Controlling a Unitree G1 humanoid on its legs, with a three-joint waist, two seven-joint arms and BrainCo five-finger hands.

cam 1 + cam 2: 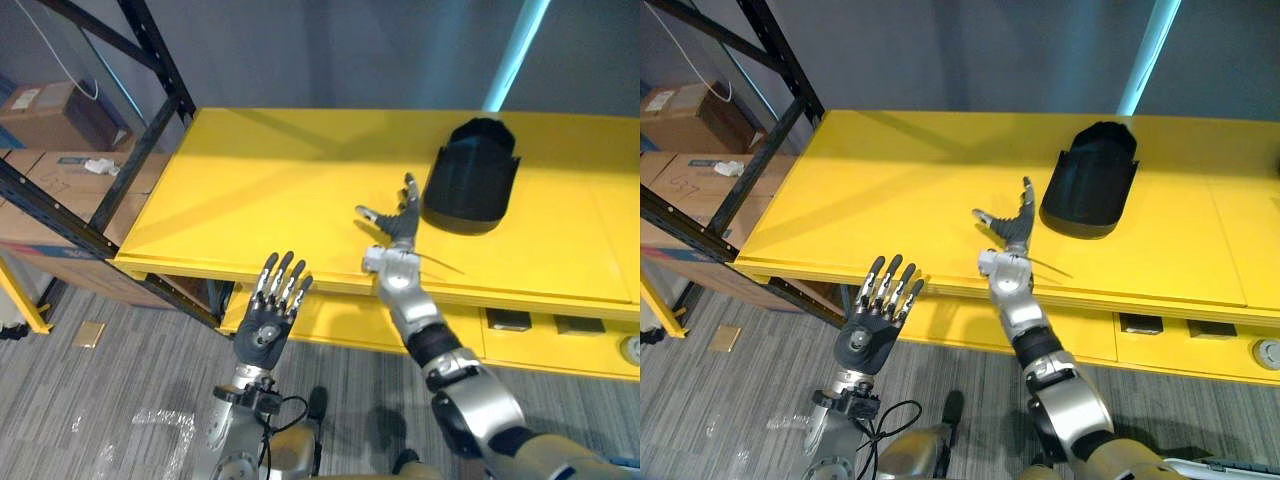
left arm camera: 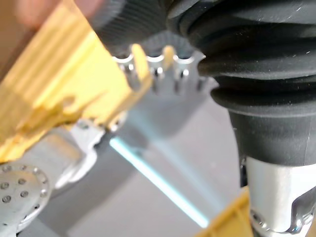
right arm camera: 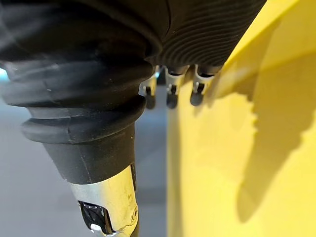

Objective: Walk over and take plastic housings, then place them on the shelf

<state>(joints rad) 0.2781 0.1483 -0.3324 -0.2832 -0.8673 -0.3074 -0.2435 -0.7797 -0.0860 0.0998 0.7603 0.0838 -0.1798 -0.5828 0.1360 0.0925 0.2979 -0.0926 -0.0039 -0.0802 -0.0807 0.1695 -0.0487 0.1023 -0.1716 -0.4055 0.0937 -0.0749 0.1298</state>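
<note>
Black plastic housing laid on the yellow shelf toward its right rear, right robot hand held just beside it near the front edge, fingers spread apart, nothing grasped, left robot hand raised below the front edge, fingers straight and apart.

Yellow shelf with a black plastic housing on top, toward the right rear.

No readable text; labels on the cardboard boxes illegible
</note>
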